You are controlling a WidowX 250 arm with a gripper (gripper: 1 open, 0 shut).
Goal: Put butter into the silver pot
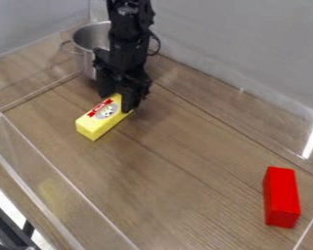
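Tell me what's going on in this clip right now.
A black robot arm has its jaws at the upper end of a small yellow block of butter with a red and white label; whether they grip it is hard to tell. The silver pot stands just behind the arm, partly hidden by it, and the butter is not in it yet. A red block sits apart, toward the right of the picture.

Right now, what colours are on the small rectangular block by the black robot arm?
The small block is yellow, with a red and white label on top; the camera view shows it.
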